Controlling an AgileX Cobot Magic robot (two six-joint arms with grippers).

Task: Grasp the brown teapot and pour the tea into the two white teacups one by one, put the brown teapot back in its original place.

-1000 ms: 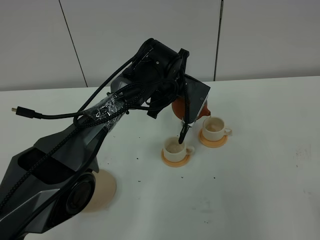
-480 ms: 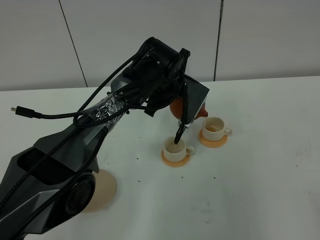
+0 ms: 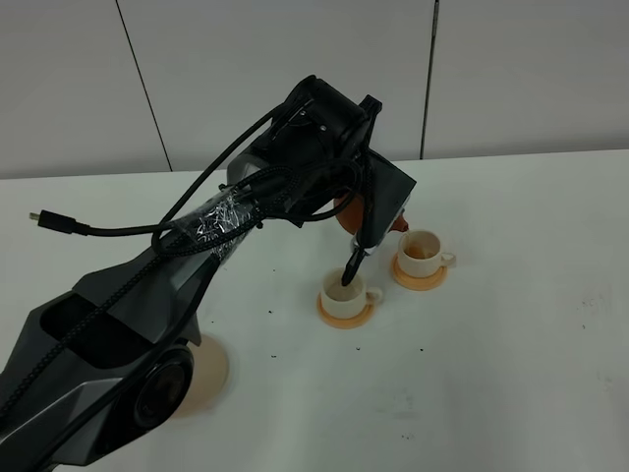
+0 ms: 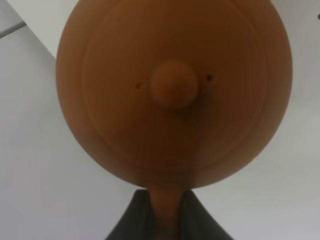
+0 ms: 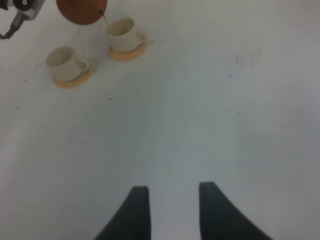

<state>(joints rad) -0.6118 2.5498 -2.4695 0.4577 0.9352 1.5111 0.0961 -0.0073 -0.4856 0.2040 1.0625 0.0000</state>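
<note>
**A:** Where is the brown teapot [image 3: 345, 209]?

**B:** Up in the air and tilted, with its spout just above the far teacup [image 3: 423, 248]. My left end effector [image 4: 167, 212] pinches its loop handle, one dark finger on either side. The lid knob faces my left wrist camera.

**A:** Is anything coming out?

**B:** My right wrist view shows a thin thread of tea [image 5: 104, 19] running from the spout down to that cup.

**A:** And the other cup?

**B:** The near teacup [image 3: 344, 290] stands on its orange coaster [image 3: 341, 320], near the far one but apart from it. I cannot tell whether it holds tea.

**A:** Your right side?

**B:** My right end effector [image 5: 170, 195] hangs over bare counter [image 5: 225, 100] with its fingers spread, well apart from the cups. The tan disc [image 3: 208, 366] lies beside my left arm's lower part, partly hidden by it.
</note>
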